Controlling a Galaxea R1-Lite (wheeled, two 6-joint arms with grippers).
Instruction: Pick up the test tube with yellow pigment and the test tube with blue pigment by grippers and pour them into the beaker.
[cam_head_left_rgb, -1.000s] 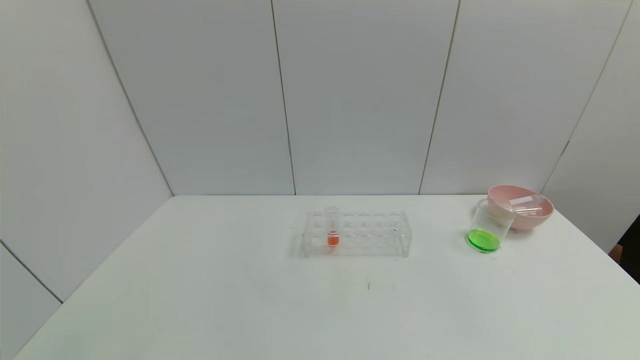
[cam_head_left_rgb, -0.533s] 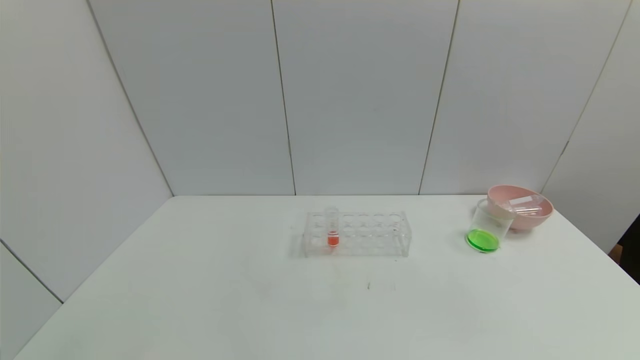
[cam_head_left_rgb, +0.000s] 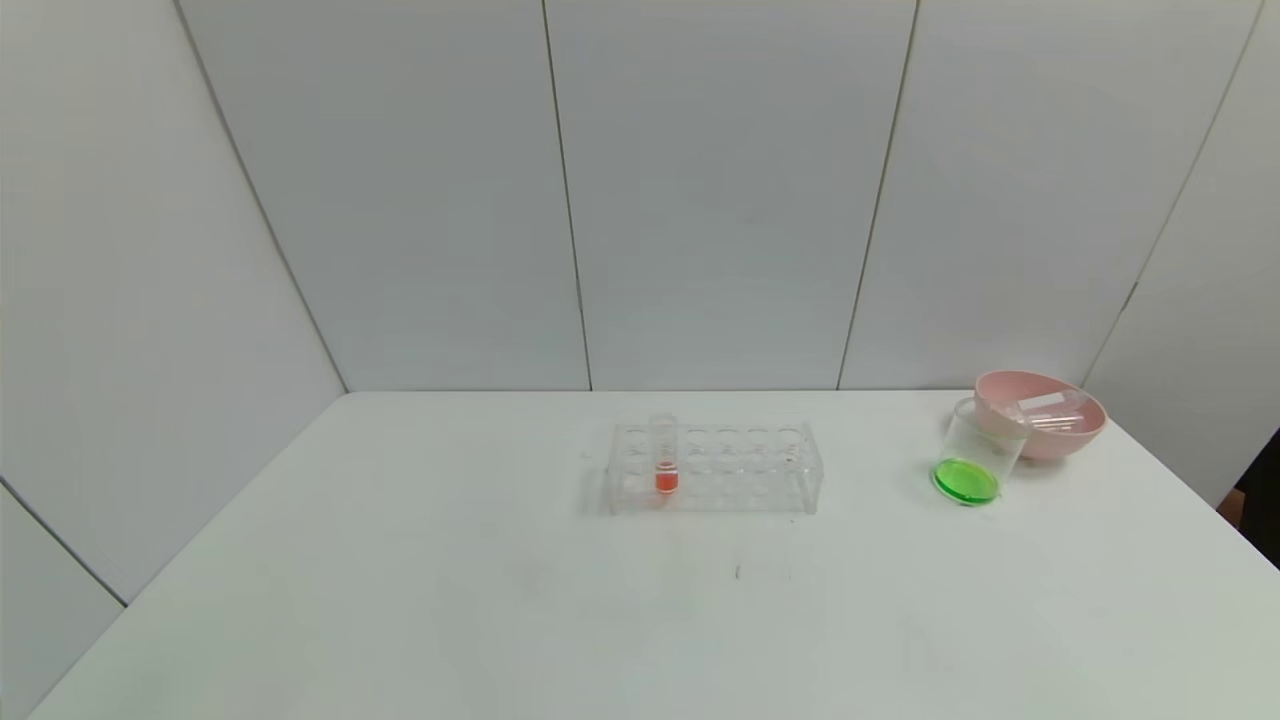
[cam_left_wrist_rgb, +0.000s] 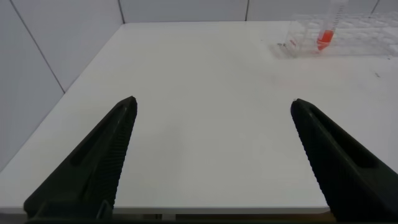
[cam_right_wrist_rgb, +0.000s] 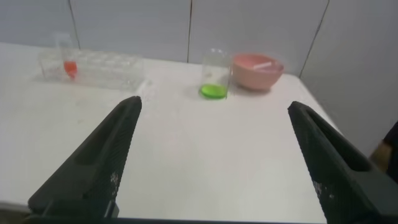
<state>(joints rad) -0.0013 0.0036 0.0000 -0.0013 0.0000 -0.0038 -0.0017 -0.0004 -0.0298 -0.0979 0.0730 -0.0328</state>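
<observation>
The clear beaker (cam_head_left_rgb: 978, 452) stands at the right of the table beside the pink bowl and holds green liquid; it also shows in the right wrist view (cam_right_wrist_rgb: 214, 74). No tube with yellow or blue liquid is in view. Clear empty tubes (cam_head_left_rgb: 1048, 412) lie in the pink bowl (cam_head_left_rgb: 1050, 437). My left gripper (cam_left_wrist_rgb: 213, 106) is open and empty above the table's near left edge. My right gripper (cam_right_wrist_rgb: 214, 106) is open and empty above the near right edge. Neither gripper shows in the head view.
A clear many-holed tube rack (cam_head_left_rgb: 715, 468) stands mid-table with one tube of orange-red liquid (cam_head_left_rgb: 665, 455) at its left end. The white table (cam_head_left_rgb: 500, 600) is backed by grey wall panels. The rack also shows in the left wrist view (cam_left_wrist_rgb: 348, 37).
</observation>
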